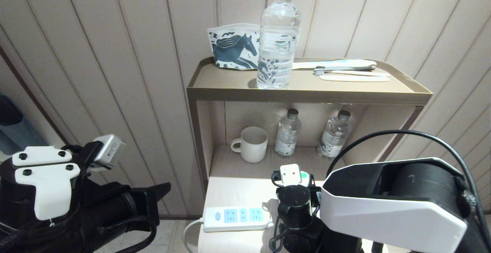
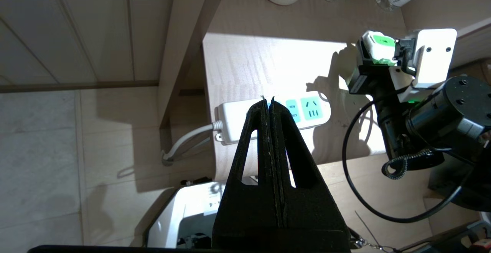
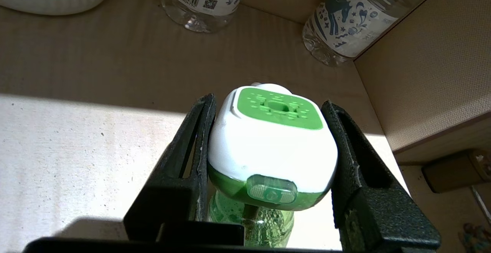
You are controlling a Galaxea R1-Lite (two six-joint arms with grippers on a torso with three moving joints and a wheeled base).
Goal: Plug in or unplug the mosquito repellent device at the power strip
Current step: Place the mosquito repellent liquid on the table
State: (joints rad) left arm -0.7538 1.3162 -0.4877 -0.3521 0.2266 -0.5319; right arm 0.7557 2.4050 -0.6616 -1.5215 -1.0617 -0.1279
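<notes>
My right claw (image 3: 268, 161) grips the mosquito repellent device (image 3: 273, 145), unplugged. Next: open the claw and let go of it. Left claw (image 2: 269, 105) clenched, idle.

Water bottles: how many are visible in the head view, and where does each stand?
3. One large water bottle stands on the top shelf; two small ones stand on the lower shelf, one beside the mug, one farther right. Others may be hidden behind the right arm.

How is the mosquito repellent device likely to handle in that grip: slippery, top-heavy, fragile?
The mosquito repellent device has a smooth, rounded white head, so it may slip between the right gripper's flat fingers. The liquid bottle below probably shifts its weight and lets it swing. Its plastic shell looks light, so hard squeezing seems unnecessary.
</notes>
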